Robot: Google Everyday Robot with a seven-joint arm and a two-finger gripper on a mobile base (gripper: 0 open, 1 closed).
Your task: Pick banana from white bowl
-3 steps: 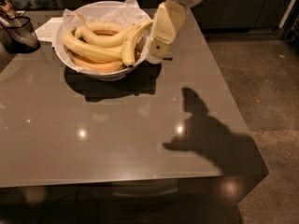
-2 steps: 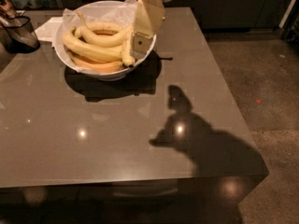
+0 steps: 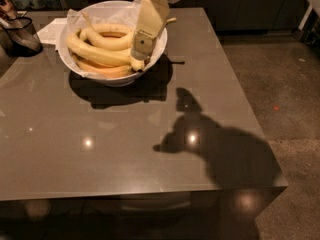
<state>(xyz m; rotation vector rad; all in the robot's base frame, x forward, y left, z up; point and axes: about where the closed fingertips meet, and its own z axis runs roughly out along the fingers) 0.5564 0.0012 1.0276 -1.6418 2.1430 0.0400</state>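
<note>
The white bowl [image 3: 159, 50] lined with crinkled paper stands at the far left of the grey table [image 3: 125, 134]. Several bananas lie in it. The long, thick, pale-yellow banana [image 3: 97, 54] curves across the middle. A darker orange-tinted banana [image 3: 105, 71] lies under it at the front. Another curved banana [image 3: 107, 42] lies behind it. A thin stem [image 3: 170, 20] pokes out over the right rim. My cream-coloured gripper [image 3: 138, 60] reaches down above the right side of the bowl, its tip above the right end of the pale banana.
A dark mesh container [image 3: 21, 34] stands at the table's far left edge, with white paper [image 3: 52, 30] beside the bowl. The arm's shadow [image 3: 210, 139] falls across the table's right half. The floor [image 3: 280, 84] lies beyond the right edge.
My gripper has moved left, from beside the bowl's right rim to above the bananas. Its shadow on the table shifted left with it.
</note>
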